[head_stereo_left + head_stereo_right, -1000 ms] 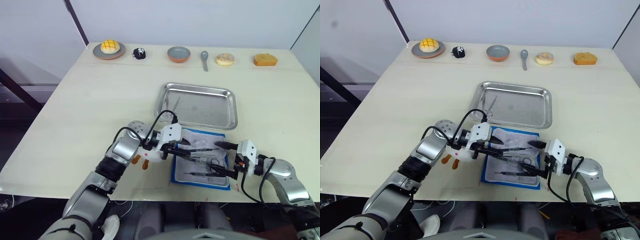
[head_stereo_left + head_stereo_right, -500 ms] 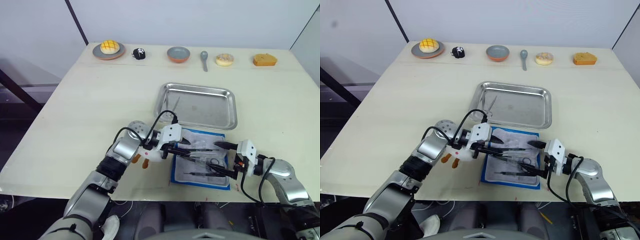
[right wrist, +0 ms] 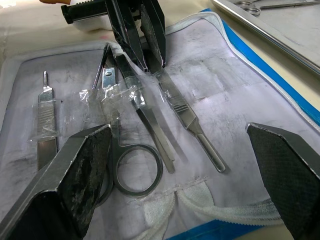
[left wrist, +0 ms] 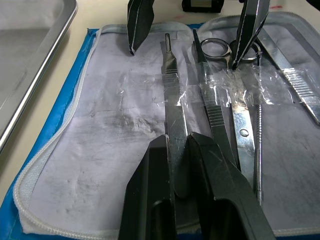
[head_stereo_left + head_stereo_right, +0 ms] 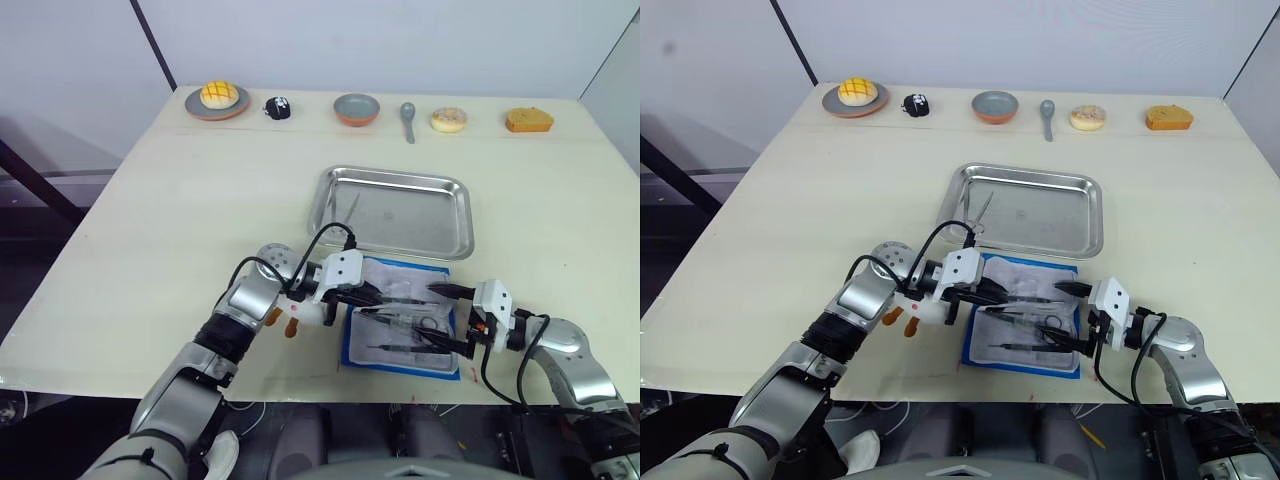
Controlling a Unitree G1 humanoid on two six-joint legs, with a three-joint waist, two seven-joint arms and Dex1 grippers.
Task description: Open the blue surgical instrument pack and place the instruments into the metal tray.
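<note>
Left pincer [image 4: 179, 150] apparently grips scalpel handle [image 4: 172, 115].

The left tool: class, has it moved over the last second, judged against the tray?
No. The left tool stays over the open pack, just short of the tray's near rim, closed on one instrument.

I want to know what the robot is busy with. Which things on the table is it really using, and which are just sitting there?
Using: blue surgical instrument pack, lying open; the instruments on its pale lining, one gripped by the left gripper; metal tray; right gripper, open.

Just sitting: plate with bun, small black toy, bowl, spoon, doughnut, cake, white plush toy.
</note>
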